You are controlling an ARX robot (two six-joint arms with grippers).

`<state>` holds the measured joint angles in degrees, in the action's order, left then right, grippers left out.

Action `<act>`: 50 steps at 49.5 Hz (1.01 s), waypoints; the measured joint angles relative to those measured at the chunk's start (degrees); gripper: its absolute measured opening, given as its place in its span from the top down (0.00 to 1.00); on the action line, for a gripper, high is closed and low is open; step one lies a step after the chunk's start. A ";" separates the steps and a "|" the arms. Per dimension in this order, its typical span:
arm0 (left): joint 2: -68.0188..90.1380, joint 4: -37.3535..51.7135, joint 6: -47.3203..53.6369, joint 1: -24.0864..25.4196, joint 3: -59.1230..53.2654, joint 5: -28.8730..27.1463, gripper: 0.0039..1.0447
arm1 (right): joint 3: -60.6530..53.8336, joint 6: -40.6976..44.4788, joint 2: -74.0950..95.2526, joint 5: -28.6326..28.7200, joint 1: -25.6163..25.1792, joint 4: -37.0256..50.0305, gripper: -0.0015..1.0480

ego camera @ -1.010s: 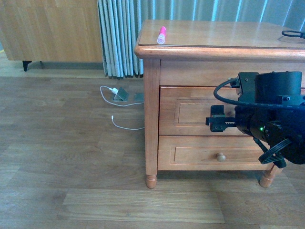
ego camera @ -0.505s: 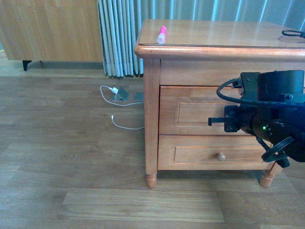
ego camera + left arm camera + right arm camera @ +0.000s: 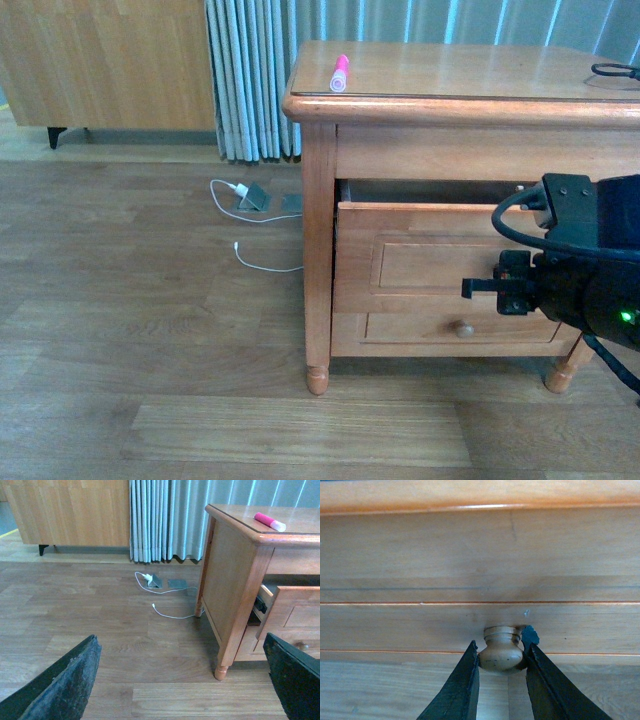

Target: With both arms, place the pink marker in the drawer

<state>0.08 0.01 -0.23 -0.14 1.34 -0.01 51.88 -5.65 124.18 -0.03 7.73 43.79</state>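
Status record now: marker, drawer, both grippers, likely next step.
marker: lying on cabinet top, left front corner, untouched
drawer: top one, partly pulled out
right gripper: shut on knob
left gripper: open, empty, off to the cabinet's side
next: probably left arm fetches marker

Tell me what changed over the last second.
The right gripper, shut on the knob, drew back toward the robot and pulled the top drawer partly open. The pink marker stayed on the cabinet top; the lower drawer stayed shut.
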 joint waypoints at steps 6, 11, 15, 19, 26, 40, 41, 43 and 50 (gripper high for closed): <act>0.00 0.00 0.00 0.00 0.00 0.00 0.06 | -7.87 -0.66 -4.85 1.68 -0.22 1.16 0.79; 0.02 0.00 0.00 0.00 0.00 0.00 0.06 | -14.97 -0.81 -9.27 3.26 -0.46 2.34 0.79; 0.00 0.00 0.00 0.00 0.00 0.00 0.06 | -21.44 -0.74 -13.03 4.46 -0.72 4.02 0.80; 0.02 0.00 0.00 0.00 0.00 0.00 0.06 | -25.66 -0.76 -15.50 5.62 -1.16 4.98 0.80; 0.00 0.00 0.00 0.00 0.00 0.00 0.06 | -32.02 -1.07 -20.48 8.28 -2.43 5.46 0.63; 0.02 0.00 0.00 0.00 0.00 0.00 0.06 | -35.54 -1.84 -44.78 13.16 -7.08 -12.85 0.19; 0.00 0.00 0.00 0.00 0.00 0.00 0.06 | -35.54 -1.92 -46.03 13.53 -7.34 -13.94 0.17; 0.02 0.00 0.00 0.00 0.00 0.00 0.06 | -35.54 -2.43 -50.80 15.04 -8.31 -18.01 0.10; 0.00 0.00 0.00 0.00 0.00 0.00 0.06 | -35.41 -2.95 -66.31 19.04 -10.88 -30.82 0.09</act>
<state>0.08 0.01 -0.23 -0.14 1.34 -0.01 16.47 -8.60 57.87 19.00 -3.16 12.97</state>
